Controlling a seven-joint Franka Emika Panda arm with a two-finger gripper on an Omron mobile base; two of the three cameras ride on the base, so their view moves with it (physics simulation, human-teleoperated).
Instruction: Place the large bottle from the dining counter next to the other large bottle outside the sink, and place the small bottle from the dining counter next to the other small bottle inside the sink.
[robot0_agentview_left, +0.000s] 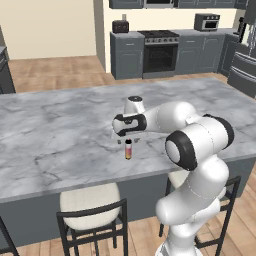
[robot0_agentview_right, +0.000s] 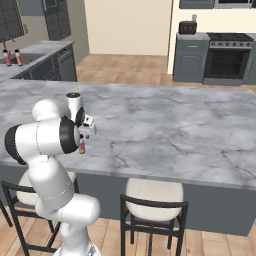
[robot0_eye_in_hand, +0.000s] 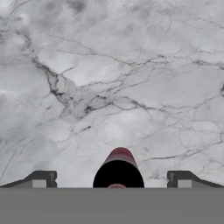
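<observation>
End effector (robot0_eye_in_hand: 111, 179) spread above small bottle (robot0_agentview_left: 128, 149); bottle cap partly cut off in hand view.

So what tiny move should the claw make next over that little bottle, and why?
Probably straight down. The claw is open and sits above the upright bottle on the marble counter. In the hand view the bottle's dark cap lies between the two fingertips, so lowering should bring them alongside it before closing.
</observation>
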